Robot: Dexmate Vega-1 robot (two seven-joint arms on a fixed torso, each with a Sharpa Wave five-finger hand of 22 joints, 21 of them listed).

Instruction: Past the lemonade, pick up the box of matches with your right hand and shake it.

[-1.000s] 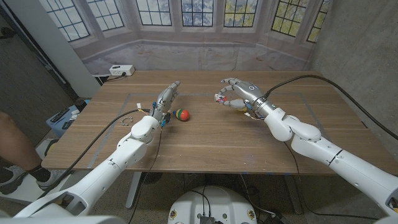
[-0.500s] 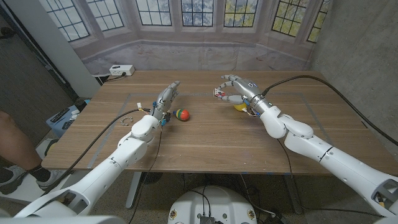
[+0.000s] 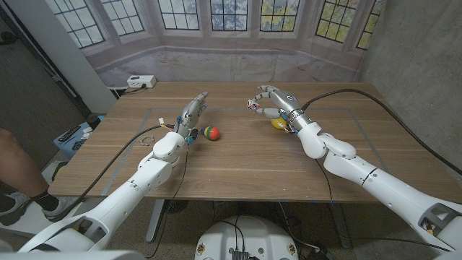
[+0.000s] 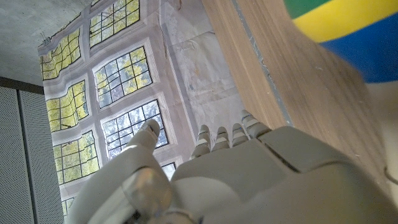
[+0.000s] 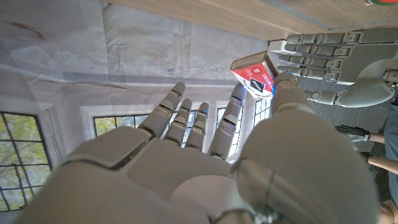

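The right hand (image 3: 273,100) is raised over the far right part of the wooden bench (image 3: 238,155), pinching the box of matches (image 3: 253,106) between thumb and a fingertip; the right wrist view shows the small red-and-white box (image 5: 255,73) at the fingertips, with the other fingers (image 5: 180,115) extended and slightly apart. Just beside and under that hand lies the yellow lemonade item (image 3: 278,123), mostly hidden by the wrist, so its shape cannot be told. Well to the left, a small maraca in red, green, yellow and blue (image 3: 210,132) sits on the bench just beside the left hand (image 3: 192,113), which reaches forward with fingers straight and close together, holding nothing; the left wrist view shows the maraca (image 4: 339,34) close by. A white power strip (image 3: 141,81) rests at the far left corner. A person's leg (image 3: 16,162) shows at the left edge, beside the bench.
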